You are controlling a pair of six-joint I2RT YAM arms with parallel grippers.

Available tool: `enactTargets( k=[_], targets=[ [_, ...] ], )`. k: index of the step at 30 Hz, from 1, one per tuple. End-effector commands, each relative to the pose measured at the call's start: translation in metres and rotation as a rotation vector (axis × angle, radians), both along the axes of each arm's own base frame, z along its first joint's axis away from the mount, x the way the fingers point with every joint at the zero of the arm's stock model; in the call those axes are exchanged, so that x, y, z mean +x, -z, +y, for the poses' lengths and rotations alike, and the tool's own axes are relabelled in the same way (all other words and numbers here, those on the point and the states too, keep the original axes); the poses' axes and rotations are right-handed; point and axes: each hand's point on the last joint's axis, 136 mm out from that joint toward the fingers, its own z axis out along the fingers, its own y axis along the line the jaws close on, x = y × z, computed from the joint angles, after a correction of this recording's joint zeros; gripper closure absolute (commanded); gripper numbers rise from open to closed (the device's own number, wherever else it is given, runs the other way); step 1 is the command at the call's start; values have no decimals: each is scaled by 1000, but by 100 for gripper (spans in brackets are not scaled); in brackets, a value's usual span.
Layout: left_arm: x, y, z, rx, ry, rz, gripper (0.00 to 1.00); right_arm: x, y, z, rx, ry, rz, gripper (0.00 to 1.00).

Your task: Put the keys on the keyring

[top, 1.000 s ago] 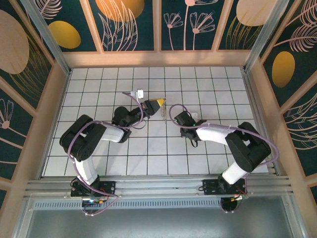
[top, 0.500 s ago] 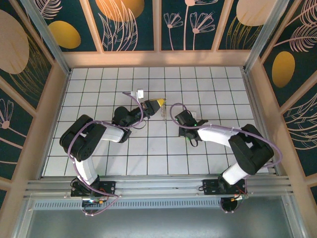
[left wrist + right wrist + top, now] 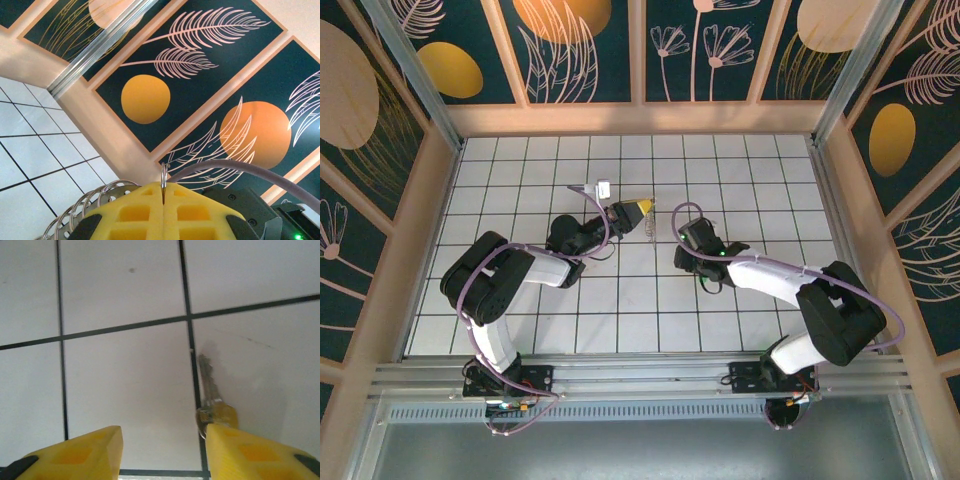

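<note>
My left gripper [image 3: 163, 192] is shut, its yellow pads pinching a thin silver keyring [image 3: 163, 172] that stands edge-on above them. Several more thin metal loops [image 3: 82, 207] fan out beside the left pad. From above, the left gripper [image 3: 640, 208] hovers over the middle tiles with small metal bits hanging under it [image 3: 650, 228]. My right gripper [image 3: 162, 432] is open and points down at the table. A small silver key [image 3: 209, 390] lies flat along a tile seam, its head against the right fingertip [image 3: 240, 445], not between the jaws. From above, the right gripper [image 3: 708, 278] is mostly hidden under its wrist.
White tiled table [image 3: 620, 320] with dark grout lines, walled by wooden rails and patterned panels [image 3: 640, 118]. A small white tag [image 3: 603, 187] sits on the left arm's cable. Purple cables [image 3: 675, 222] loop over both wrists.
My right gripper has gone from shut to open, leaving the key on the tile. The right arm's elbow swung out to the right. The left arm has not moved.
</note>
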Motion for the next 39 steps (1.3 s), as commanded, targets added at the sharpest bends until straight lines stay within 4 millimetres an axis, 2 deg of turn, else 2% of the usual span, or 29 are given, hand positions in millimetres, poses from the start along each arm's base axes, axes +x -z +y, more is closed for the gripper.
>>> enactTargets(
  k=[1,8,12,15,18,23,28,30,32,34,39],
  targets=[
    [-2,-29,3,-52,4,-82,100,-15,12,-24,-50,72,42,50],
    [0,-28,1,-53,8,-81,100,-29,32,-36,-68,102,73,49],
    [-1,-28,1,-61,10,-78,100,-26,38,-32,-74,89,80,49],
    [-1,-29,2,-67,10,-76,100,-26,41,-27,-79,72,90,54],
    [-2,-30,3,-71,10,-77,100,-28,43,-16,-69,40,91,65],
    [-3,-31,4,-73,8,-77,100,-27,42,14,-68,-31,85,83],
    [-4,-33,5,-74,7,-80,100,-28,39,49,-79,-125,74,89],
    [-5,-33,5,-74,9,-81,100,-29,36,58,-75,-153,72,85],
    [-6,-34,5,-74,8,-83,100,-28,32,60,-65,-154,65,69],
    [-7,-34,6,-74,9,-85,100,-26,25,57,-60,-141,48,59],
    [-8,-37,8,-76,3,-92,100,-17,3,44,-36,-93,0,55]
  ],
)
